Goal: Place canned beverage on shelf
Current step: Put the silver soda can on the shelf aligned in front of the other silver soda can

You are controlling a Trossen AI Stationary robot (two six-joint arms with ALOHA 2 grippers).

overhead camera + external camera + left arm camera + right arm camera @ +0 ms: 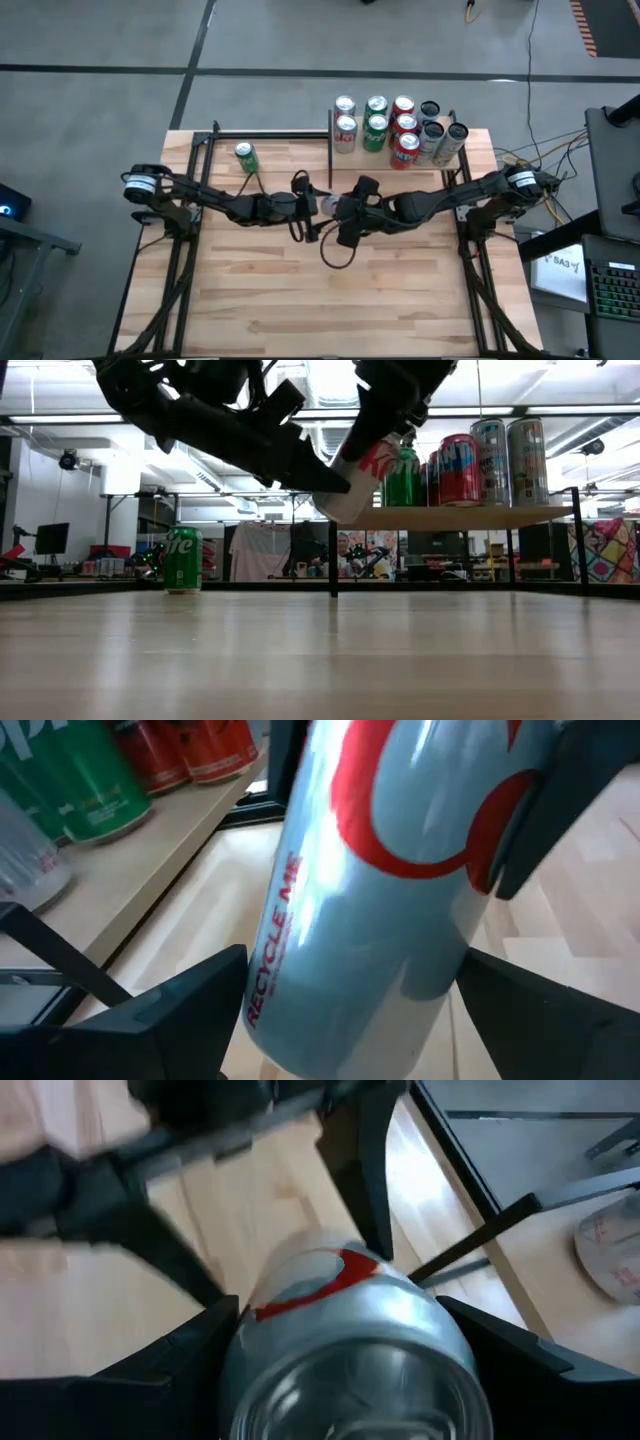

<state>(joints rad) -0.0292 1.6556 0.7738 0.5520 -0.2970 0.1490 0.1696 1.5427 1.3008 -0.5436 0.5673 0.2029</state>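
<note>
The silver can (380,890) is gripped by the right tool (345,212); the open left tool (312,207) should be cleared before lifting onto the shelf (460,516).

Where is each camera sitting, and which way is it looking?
High view: above the table, looking straight down on both arms, the shelf and the green can.
Low view: at tabletop height, looking level across; arms come in from above.
Left wrist view: on the left arm, past its dark fingers at the silver can.
Right wrist view: on the right arm, its fingers around that can.
All four share the silver can.
</note>
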